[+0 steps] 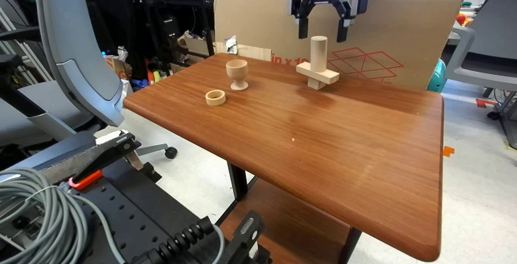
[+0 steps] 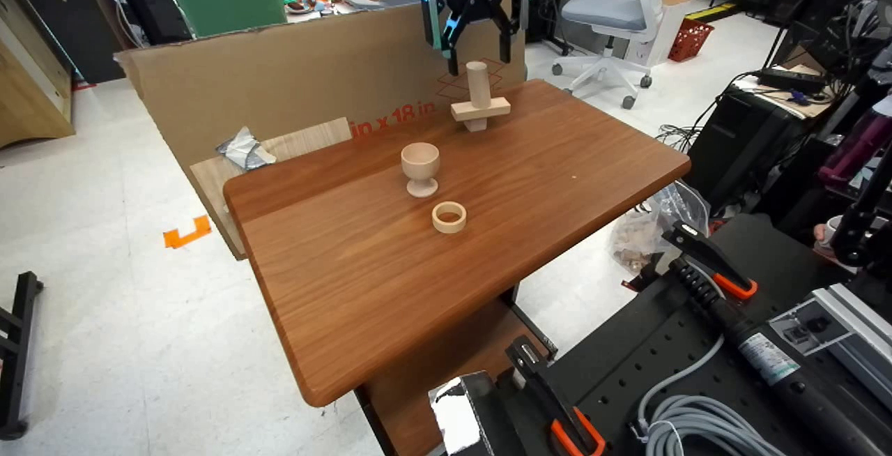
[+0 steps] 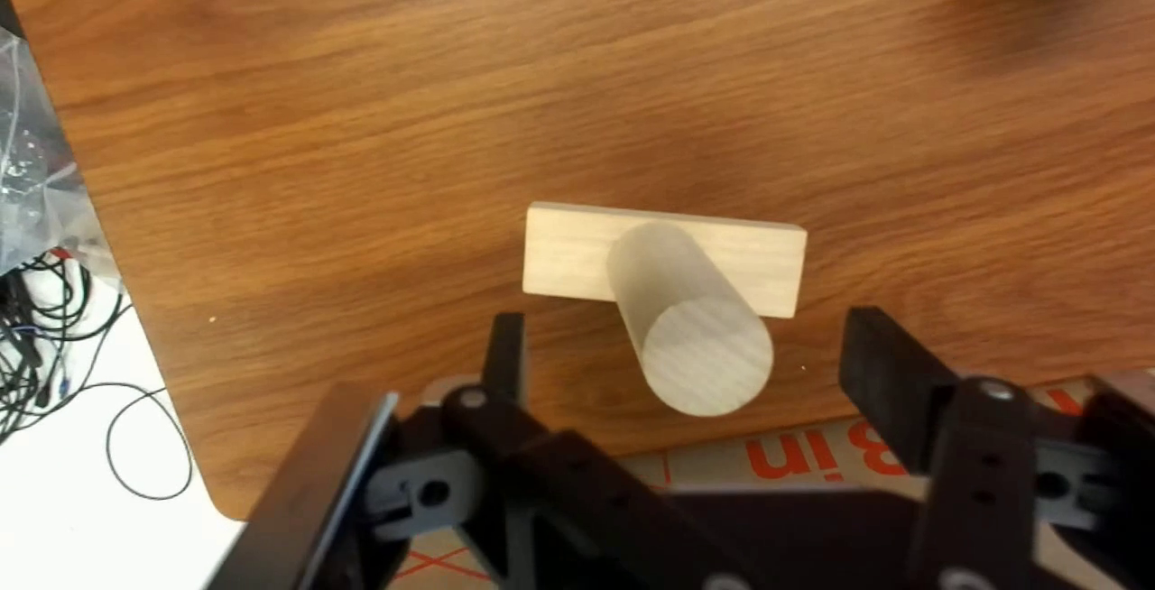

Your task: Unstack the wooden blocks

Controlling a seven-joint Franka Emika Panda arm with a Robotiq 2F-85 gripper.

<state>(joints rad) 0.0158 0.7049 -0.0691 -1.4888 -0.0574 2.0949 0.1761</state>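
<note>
"My gripper sits nearest the wrist lens, its fingers spread well apart and clamped on nothing."

"And the stack?"

"Near the cardboard side of the table: a cylinder upright on a plank, the plank laid across a small block. Whether its top reaches between my fingers, I can't tell."

"Your approach?"

"Top piece first, I'd judge. I'd centre the cylinder, come straight down, stop above the plank, and squeeze evenly so neither side pushes. Then lift plumb. That plank overhangs its support at both ends, so a nudge would likely tip it."
</note>
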